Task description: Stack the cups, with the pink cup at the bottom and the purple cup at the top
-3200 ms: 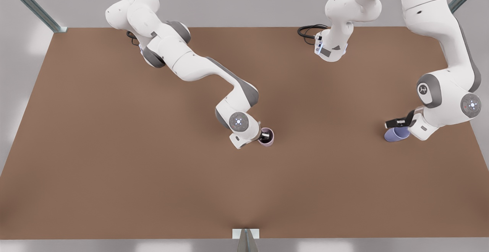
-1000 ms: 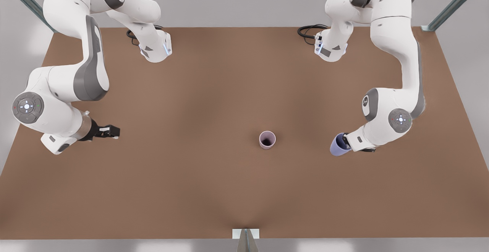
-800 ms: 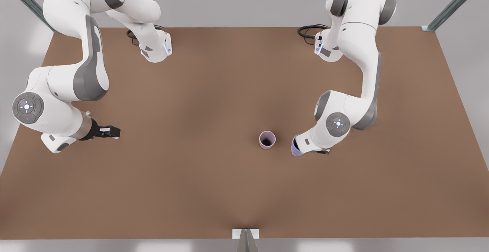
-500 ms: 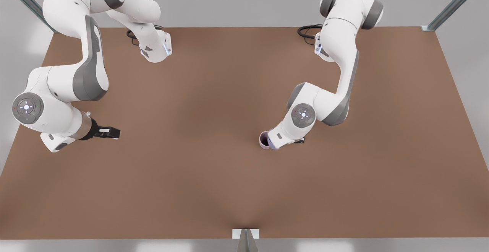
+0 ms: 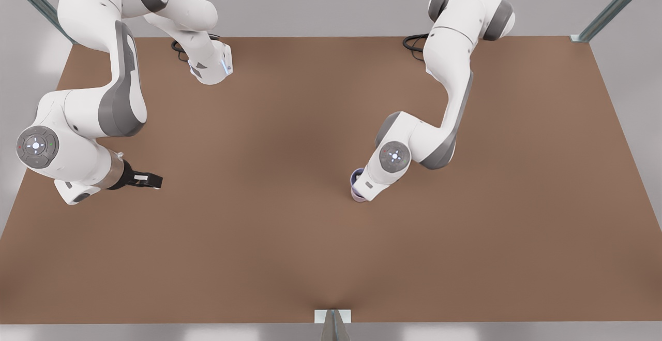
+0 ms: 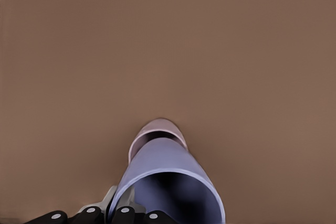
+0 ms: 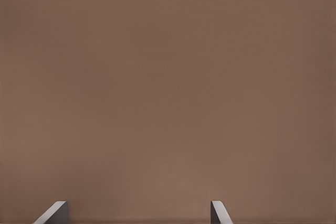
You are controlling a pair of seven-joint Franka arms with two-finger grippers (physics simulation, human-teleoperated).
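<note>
The brown table is taking up most of the front view, with a grey bracket sitting at the middle of its lower edge and slanted metal posts showing in the upper corners. A black cable is looping beside the arm base at upper centre-right, and another is lying by the base at upper left.

Right of centre in the front view, the left gripper is hanging over the cups, and that arm's white wrist is covering most of them from above, so only a lavender arc and a thin pink sliver are peeking out. The purple cup is being held by its rim: in the left wrist view one finger is sitting inside the wall and the other outside, pinching it. In that view the purple cup is tilting with its open mouth toward the camera and its base pointing at the pink cup, which is standing upright on the table. I cannot tell whether the purple cup's base is already entering the pink cup or just hovering over it. The purple cup's inside is looking dark and bare.

At the lower left of the front view, the right gripper is waiting well apart from the cups. Its two fingertips are spreading wide over bare table with nothing between them.
</note>
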